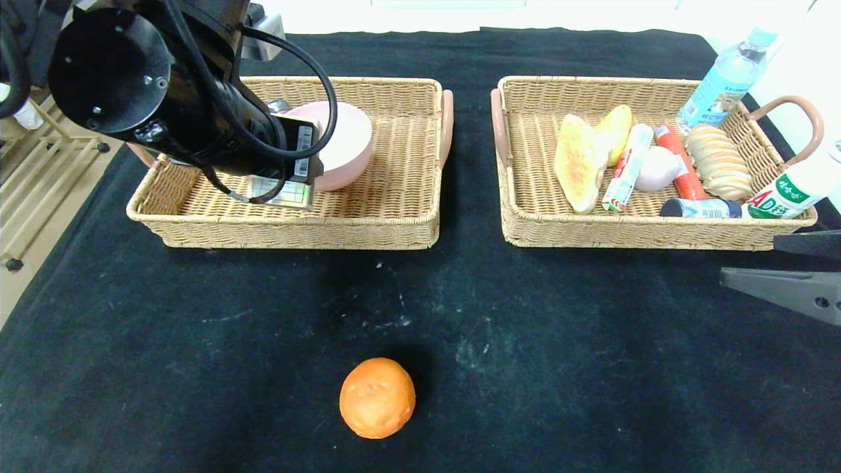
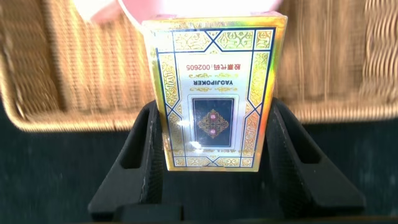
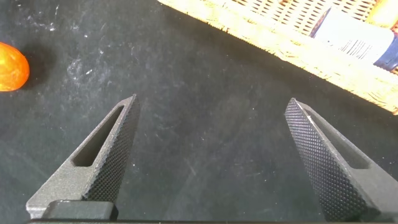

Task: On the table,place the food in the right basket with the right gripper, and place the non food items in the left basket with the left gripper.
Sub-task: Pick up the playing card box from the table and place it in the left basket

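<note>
An orange [image 1: 377,397] lies on the black cloth near the front, and shows in the right wrist view [image 3: 12,67]. My left gripper [image 1: 279,184] hangs over the front of the left basket [image 1: 368,226], shut on a gold box of playing cards [image 1: 289,194]. In the left wrist view the box [image 2: 214,87] sits between the fingers of that gripper [image 2: 214,109]. My right gripper [image 1: 748,258] is open and empty above the cloth, in front of the right basket [image 1: 591,231]; its wrist view [image 3: 211,106] shows only cloth between its fingers.
A pink bowl [image 1: 347,141] lies in the left basket behind the card box. The right basket holds bread, a sausage, an egg, a candy stick and bottles. A water bottle [image 1: 726,79] stands at its far right corner.
</note>
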